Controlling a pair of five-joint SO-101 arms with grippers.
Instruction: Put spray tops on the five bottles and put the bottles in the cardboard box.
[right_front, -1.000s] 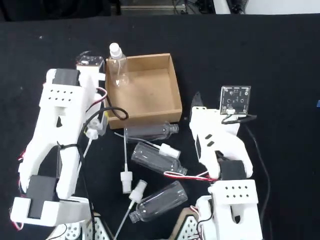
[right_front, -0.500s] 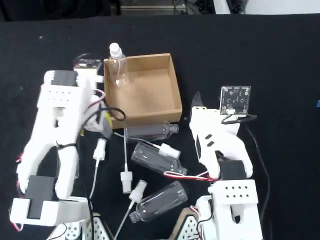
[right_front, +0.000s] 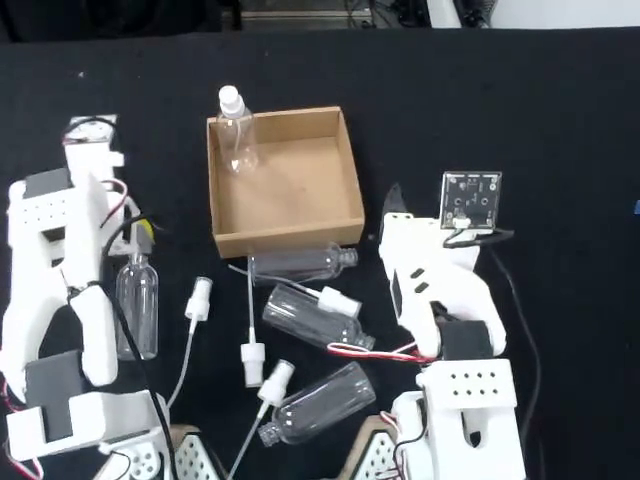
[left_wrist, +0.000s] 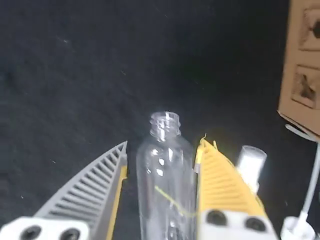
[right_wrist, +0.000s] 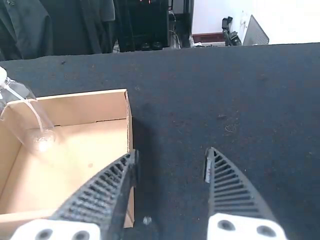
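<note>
Left wrist view first: the left gripper (left_wrist: 162, 145) has its fingers open around an open-necked bottle (left_wrist: 165, 172). The yellow finger (left_wrist: 220, 185) is close to its side, the bare neck points away from the camera, and there is no spray top on it. From the high view, gripper and bottle sit out on the left arm's side of the black table (right_front: 560, 110), well apart from the cardboard box (right_front: 288, 238).

The box stands mid-table, with one capped bottle (right_front: 236, 135) upright in its far corner on the left arm's side. Over to the right gripper (right_wrist: 171, 152) — black fingers spread wide, nothing between them, hanging just beside the box's wall on the right arm's side.

In front of the box three more bottles lie on their sides, all bare-necked: the near-wall bottle (right_front: 300, 265) along the box, the middle bottle (right_front: 310, 320) closer to the arms, and the last bottle (right_front: 318, 402) nearest the arm bases.

Loose tops are scattered round them — a lone spray top (right_front: 198, 298) near the open-necked bottle, a pair of spray tops (right_front: 252, 358) close together beside the last bottle, and a fourth spray top (right_front: 340, 300) touching the middle bottle.
</note>
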